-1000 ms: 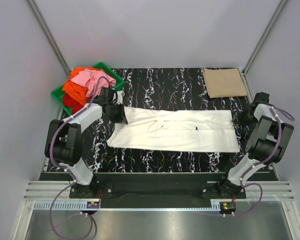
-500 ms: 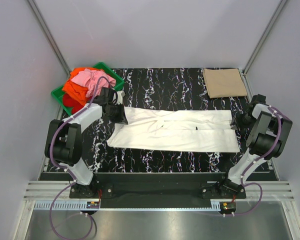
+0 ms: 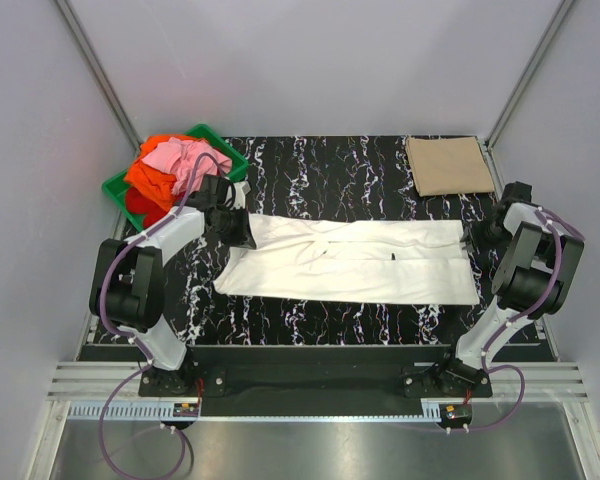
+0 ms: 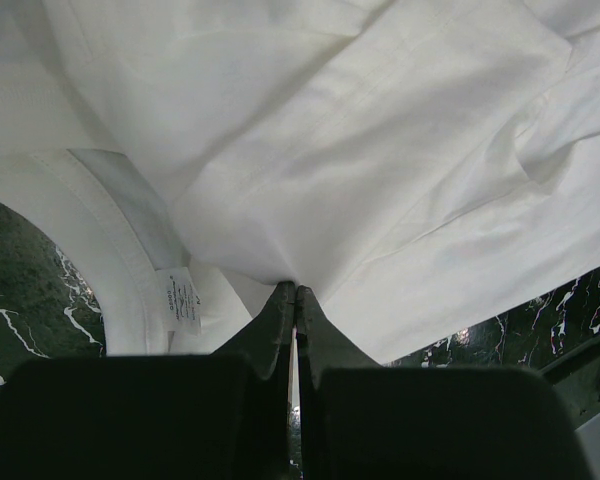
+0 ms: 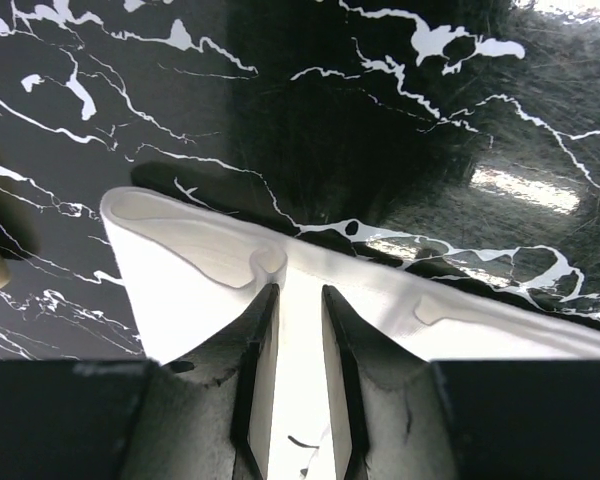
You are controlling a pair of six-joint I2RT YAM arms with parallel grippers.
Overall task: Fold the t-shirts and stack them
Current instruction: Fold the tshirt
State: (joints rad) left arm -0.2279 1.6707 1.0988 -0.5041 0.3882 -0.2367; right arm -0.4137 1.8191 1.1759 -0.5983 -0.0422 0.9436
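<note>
The white t-shirt (image 3: 350,262) lies folded into a long strip across the surface (image 3: 320,165) — the left end effector (image 4: 296,290) is clamped tight on its cloth at one end, the right end effector (image 5: 298,290) stands slightly parted over the opposite edge; a folded tan t-shirt (image 3: 448,165) rests at the far right corner

one white tee (image 3: 350,262), one tan tee (image 3: 448,166), one green crate (image 3: 112,186).

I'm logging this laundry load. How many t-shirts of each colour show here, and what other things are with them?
White t-shirt, folded into a long strip: 1
Tan t-shirt, folded: 1
Pink t-shirt, in the crate: 1
Orange t-shirt, in the crate: 1
Red t-shirt, in the crate: 1
Green crate: 1
Total: 5 t-shirts and 1 crate; the heap may hide more.
</note>
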